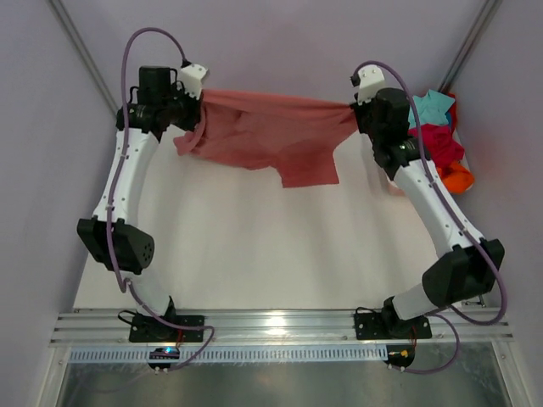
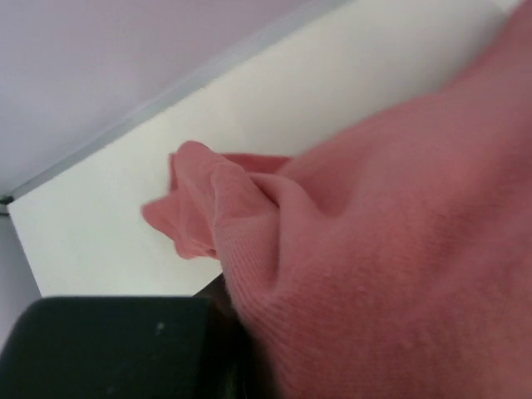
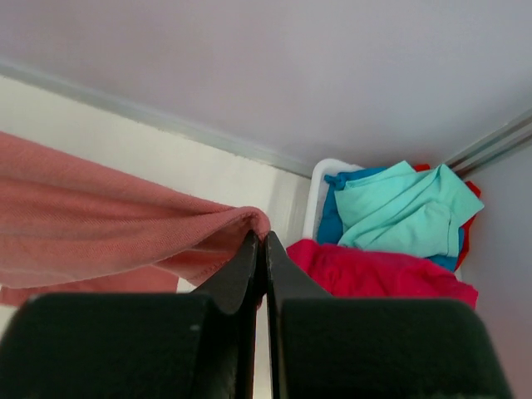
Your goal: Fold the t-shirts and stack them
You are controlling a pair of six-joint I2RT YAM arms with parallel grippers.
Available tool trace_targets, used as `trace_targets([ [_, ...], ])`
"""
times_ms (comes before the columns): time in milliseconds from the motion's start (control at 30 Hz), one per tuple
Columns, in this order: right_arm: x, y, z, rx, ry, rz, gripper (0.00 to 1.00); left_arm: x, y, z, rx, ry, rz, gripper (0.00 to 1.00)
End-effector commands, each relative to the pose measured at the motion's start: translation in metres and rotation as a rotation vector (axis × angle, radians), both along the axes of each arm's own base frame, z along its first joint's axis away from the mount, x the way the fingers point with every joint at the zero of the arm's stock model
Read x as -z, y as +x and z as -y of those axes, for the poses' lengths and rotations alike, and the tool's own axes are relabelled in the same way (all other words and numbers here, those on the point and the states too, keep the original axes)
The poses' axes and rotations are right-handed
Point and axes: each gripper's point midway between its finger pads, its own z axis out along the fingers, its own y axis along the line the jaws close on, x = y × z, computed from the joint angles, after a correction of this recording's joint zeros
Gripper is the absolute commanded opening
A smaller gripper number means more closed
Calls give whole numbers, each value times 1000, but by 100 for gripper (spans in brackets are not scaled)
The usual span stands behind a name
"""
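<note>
I stretch salmon-pink cloth t-shirt [image 1: 263, 136] to flatten it | left gripper [image 1: 200, 108], right gripper [image 3: 259, 249] both clamped on its edges

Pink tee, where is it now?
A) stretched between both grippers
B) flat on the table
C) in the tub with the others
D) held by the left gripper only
A: the left gripper and the right gripper are each shut on one end of the salmon-pink t-shirt, which spans between them.
</note>
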Motion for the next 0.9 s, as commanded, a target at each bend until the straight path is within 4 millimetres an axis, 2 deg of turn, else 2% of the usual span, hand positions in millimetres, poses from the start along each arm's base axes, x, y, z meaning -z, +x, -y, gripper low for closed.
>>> trace_targets([
  [0, 4, -55, 15, -28, -22, -31, 3, 44, -70, 17, 221, -31, -259, 0],
  [33, 14, -66, 12, -61, -29, -62, 3, 54, -82, 17, 278, 1, -299, 0],
  [67, 48, -81, 13, -79, -53, -154, 3, 63, -95, 18, 315, 5, -348, 0],
  [100, 47, -99, 15, -103, -64, -157, 3, 73, -108, 18, 353, 15, -397, 0],
  [133, 55, -110, 8, -169, -73, -181, 3, 90, -128, 13, 403, 51, -480, 0],
  [167, 79, -126, 8, -196, -93, -249, 3, 98, -137, 11, 430, 69, -518, 0],
  [200, 75, -141, 10, -221, -115, -234, 3, 105, -145, 6, 443, 94, -549, 0],
  [233, 81, -152, -1, -310, -119, -254, 3, 117, -156, 4, 479, 112, -595, 0],
  [267, 98, -168, -2, -349, -138, -316, 3, 122, -162, 3, 503, 120, -617, 0],
  [300, 103, -179, -3, -404, -182, -335, 3, 126, -168, 2, 532, 124, -640, 6],
  [333, 103, -195, -14, -509, -189, -343, 5, 129, -180, 3, 589, 126, -672, 22],
  [367, 118, -216, -15, -569, -206, -422, 43, 131, -187, 4, 621, 121, -691, 47],
  [400, 121, -226, -17, -613, -219, -445, 75, 133, -191, 4, 648, 117, -712, 99],
  [467, 125, -242, -22, -681, -231, -456, 80, 130, -198, 6, 699, 109, -721, 99],
  [533, 125, -247, -25, -711, -223, -453, 86, 131, -195, 8, 701, 100, -718, 99],
  [600, 123, -241, -28, -699, -204, -427, 99, 126, -188, 12, 702, 84, -692, 99],
  [633, 117, -233, -30, -674, -176, -398, 99, 127, -184, 14, 702, 75, -691, 99],
  [733, 124, -214, -31, -618, -133, -410, 99, 119, -174, 22, 714, 44, -657, 99],
  [767, 122, -204, -33, -587, -94, -397, 99, 117, -175, 25, 729, 29, -655, 99],
  [833, 137, -182, -29, -505, -72, -445, 99, 111, -183, 27, 772, 28, -666, 99],
  [867, 133, -170, -29, -463, -39, -434, 99, 114, -186, 26, 779, 46, -692, 99],
])
